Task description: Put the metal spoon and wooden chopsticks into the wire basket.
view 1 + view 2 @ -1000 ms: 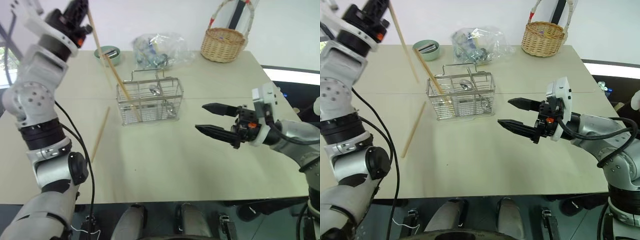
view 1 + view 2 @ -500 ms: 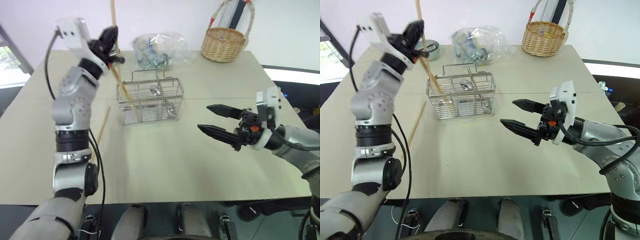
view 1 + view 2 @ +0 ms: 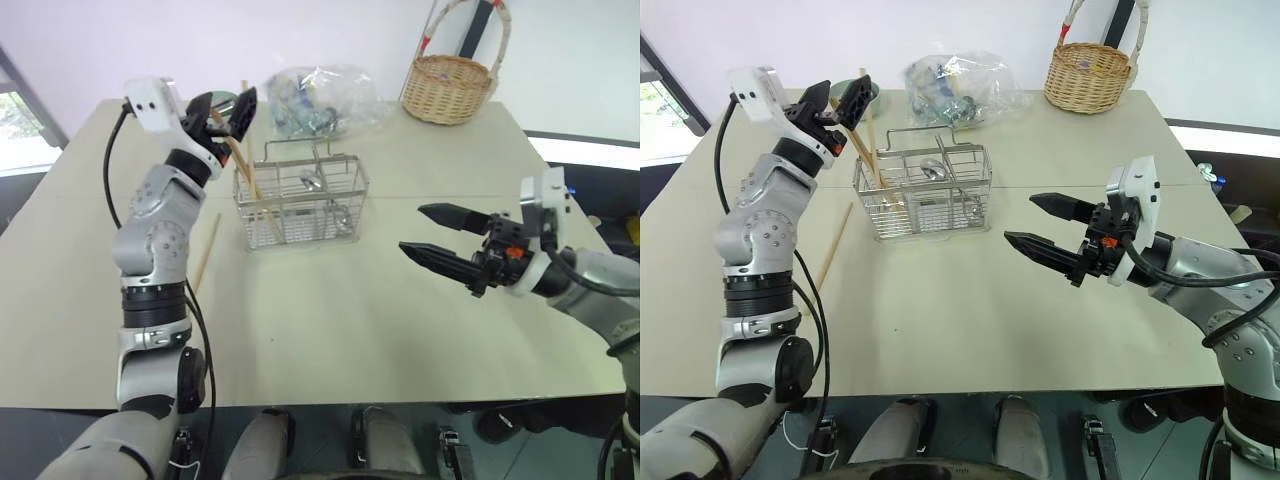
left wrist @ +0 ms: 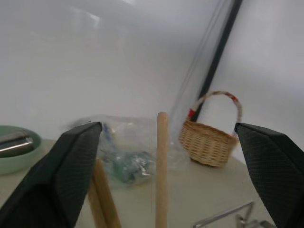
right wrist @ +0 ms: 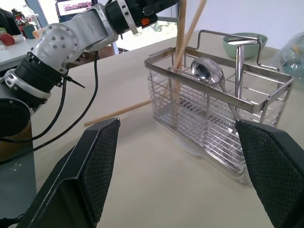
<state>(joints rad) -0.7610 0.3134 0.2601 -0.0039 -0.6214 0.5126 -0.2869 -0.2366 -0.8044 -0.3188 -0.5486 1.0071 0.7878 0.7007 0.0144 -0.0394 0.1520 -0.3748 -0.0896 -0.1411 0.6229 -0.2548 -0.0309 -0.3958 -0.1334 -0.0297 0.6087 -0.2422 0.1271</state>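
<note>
Silver wire basket (image 3: 300, 205) w/ tan wooden chopsticks (image 3: 250, 180), shiny metal spoon (image 3: 311, 181) inside.

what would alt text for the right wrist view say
A silver wire basket stands on a beige table, holding a metal spoon and three wooden chopsticks that lean out of its far end. The robot's left arm reaches over those sticks, another chopstick lies on the table to the left of the basket, and two open black fingers frame the view.
</note>
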